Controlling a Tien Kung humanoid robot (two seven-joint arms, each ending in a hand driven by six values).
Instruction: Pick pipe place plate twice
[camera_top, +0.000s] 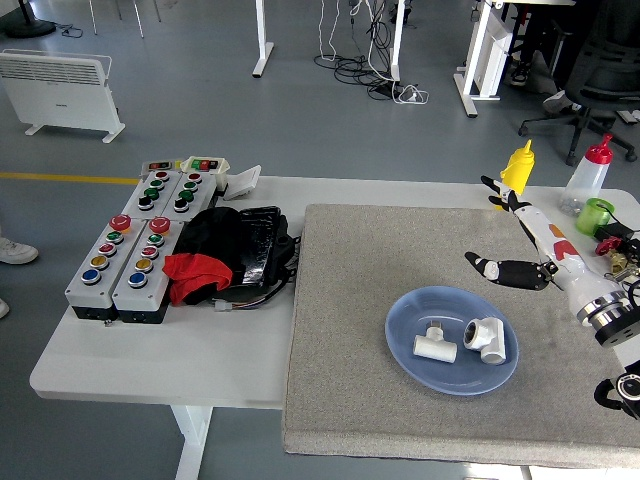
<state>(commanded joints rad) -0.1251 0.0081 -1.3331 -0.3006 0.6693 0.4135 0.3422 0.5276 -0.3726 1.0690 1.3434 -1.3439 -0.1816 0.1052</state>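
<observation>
Two white pipe fittings lie on the blue plate (405, 350) on the grey mat: one (435, 346) left of centre, the other (485, 338) to its right. My right hand (510, 235) is raised above and behind the plate's right side, fingers spread wide and holding nothing, well apart from both fittings. The left arm is out of view.
A yellow squeeze bottle (516, 176) stands just behind my raised fingers, with a red-capped bottle (589, 176) and a green cup (597, 215) further right. Four button boxes (140, 248) and a black and red cloth pile (226, 252) occupy the table's left.
</observation>
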